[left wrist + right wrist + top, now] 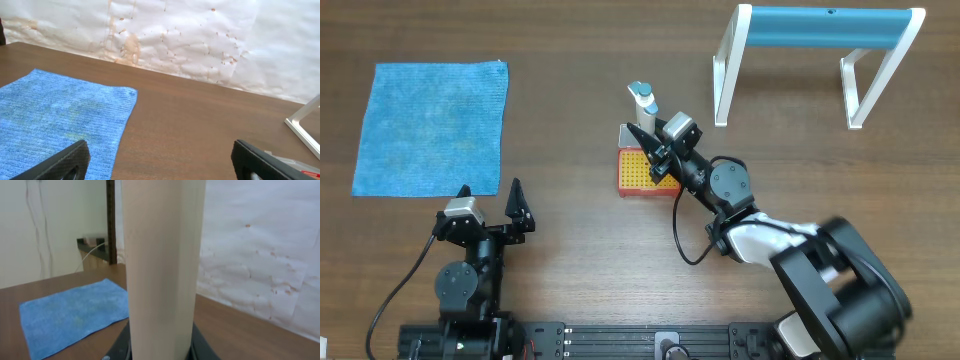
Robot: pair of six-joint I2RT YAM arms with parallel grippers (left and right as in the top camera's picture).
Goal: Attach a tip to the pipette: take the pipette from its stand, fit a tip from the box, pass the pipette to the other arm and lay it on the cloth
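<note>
The pipette (162, 265) stands pinched by right fingers (640, 137) near tip box (634, 176); left fingers (65, 162) spread.

Left gripper (490, 203) sits at seven o'clock, fingers spread wide. The right arm stretches from five o'clock to centre, right gripper (652, 150) clamping the pipette (643, 98).

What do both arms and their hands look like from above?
The left arm and right arm are black with round joints; the right has a white segment. Each has a black cable. The left hand and right hand have dark pointed fingers and grey camera blocks.
</note>
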